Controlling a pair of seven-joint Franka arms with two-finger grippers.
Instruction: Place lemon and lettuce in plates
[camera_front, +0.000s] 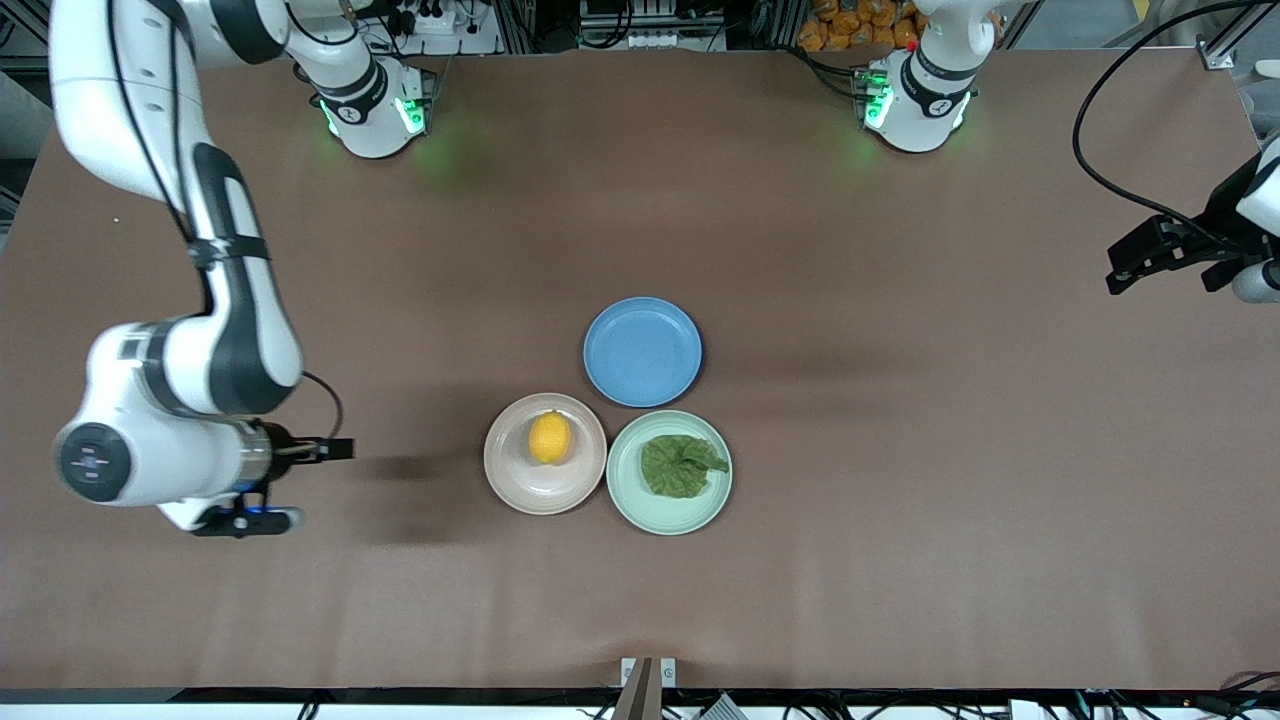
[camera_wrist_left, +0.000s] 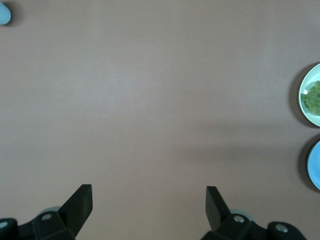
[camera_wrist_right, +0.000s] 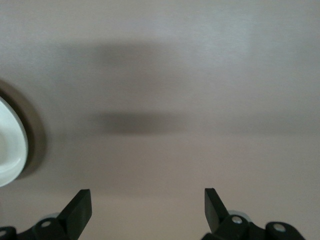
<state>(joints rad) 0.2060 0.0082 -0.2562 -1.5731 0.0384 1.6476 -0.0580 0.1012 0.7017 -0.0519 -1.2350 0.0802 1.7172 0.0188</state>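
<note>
The lemon (camera_front: 549, 437) lies in the beige-pink plate (camera_front: 520, 485). The lettuce (camera_front: 681, 465) lies in the mint green plate (camera_front: 668, 515), which touches the beige-pink plate on the side toward the left arm's end. My right gripper (camera_front: 332, 451) is open and empty, well above bare table toward the right arm's end, apart from the beige-pink plate; its wrist view (camera_wrist_right: 148, 196) shows that plate's rim (camera_wrist_right: 10, 150). My left gripper (camera_front: 1160, 268) is open and empty over the table's edge at the left arm's end. Its wrist view (camera_wrist_left: 149, 192) shows the mint plate (camera_wrist_left: 304, 100) with the lettuce (camera_wrist_left: 315, 97).
An empty blue plate (camera_front: 642, 351) sits just farther from the front camera than the two task plates, and also shows in the left wrist view (camera_wrist_left: 315, 162). A black cable (camera_front: 1090, 150) loops over the table near the left arm's end.
</note>
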